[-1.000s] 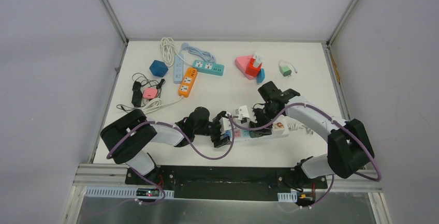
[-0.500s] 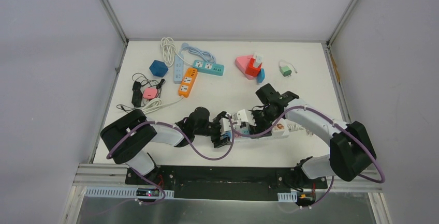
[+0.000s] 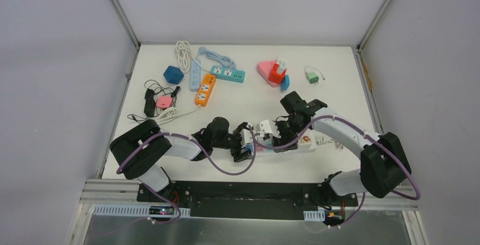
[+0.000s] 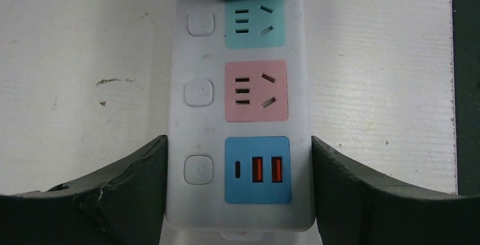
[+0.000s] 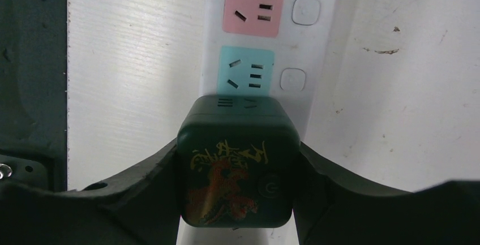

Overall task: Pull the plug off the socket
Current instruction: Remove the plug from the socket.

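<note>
Pressing against both sides of the dark green plug (image 5: pixel 238 168), the fingers (image 5: pixel 141 191) of the right end effector (image 5: pixel 239 163) are seen closed on it at a middling width. An orange dragon print and a power symbol are carried on the plug's top face. The plug is placed over the white power strip (image 5: pixel 325 35), just beside the strip's teal socket (image 5: pixel 247 71); whether its prongs are seated cannot be told.

The left end effector (image 4: pixel 240 185) is set fairly wide, and the strip's end is held between its fingers (image 4: pixel 133 191), at the blue USB panel (image 4: pixel 257 170). A pink socket (image 4: pixel 256 91) is seen beyond that panel, then the teal one.

From above, the strip (image 3: pixel 294 143) is found near the near edge of the bench (image 3: pixel 249 100), right of centre. Toward the far edge, an orange strip (image 3: pixel 205 90), a teal strip (image 3: pixel 228 74), a blue cube (image 3: pixel 173 74), a pink wedge (image 3: pixel 265 68), a red adapter (image 3: pixel 277 73) and a green adapter (image 3: pixel 312 77) are laid well apart from it.
</note>
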Motion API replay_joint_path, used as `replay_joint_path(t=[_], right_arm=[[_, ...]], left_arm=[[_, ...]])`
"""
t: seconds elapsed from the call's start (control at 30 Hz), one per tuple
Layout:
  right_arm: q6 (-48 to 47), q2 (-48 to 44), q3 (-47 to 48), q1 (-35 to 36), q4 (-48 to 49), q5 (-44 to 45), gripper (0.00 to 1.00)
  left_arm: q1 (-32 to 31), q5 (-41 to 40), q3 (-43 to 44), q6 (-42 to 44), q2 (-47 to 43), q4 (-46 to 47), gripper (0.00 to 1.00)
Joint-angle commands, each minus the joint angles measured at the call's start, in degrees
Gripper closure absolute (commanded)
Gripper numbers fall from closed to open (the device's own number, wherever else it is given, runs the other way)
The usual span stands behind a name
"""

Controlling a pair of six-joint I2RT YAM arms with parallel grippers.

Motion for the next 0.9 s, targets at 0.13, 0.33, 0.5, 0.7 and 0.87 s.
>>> replay_joint_path(t=[0.13, 0.33, 0.5, 0.7, 0.87], right_arm=[[-1.1, 3.0, 1.3, 9.2, -3.5, -8.0, 1.0], [-2.1, 1.7, 1.8, 2.6, -5.7, -9.7, 1.0], [-3.8, -1.3, -1.5, 0.9, -3.6, -10.6, 1.0], [7.1, -0.9, -1.9, 6.8, 4.7, -4.6, 1.0], [18.3, 3.2, 2.0, 11.3, 8.0, 3.2, 1.0]], left_arm=[[-0.4, 1.9, 0.5, -2.6, 1.8, -0.9, 1.0], [-0.4, 1.8, -0.1, -2.8, 1.7, -0.4, 1.0], [-0.4, 2.4, 0.1, -2.7, 1.9, -0.4, 1.0], [-0.4, 2.2, 0.3, -3.4, 2.1, -0.3, 1.0], [-0.4, 1.9, 0.2, -3.7, 2.0, -0.4, 1.0]])
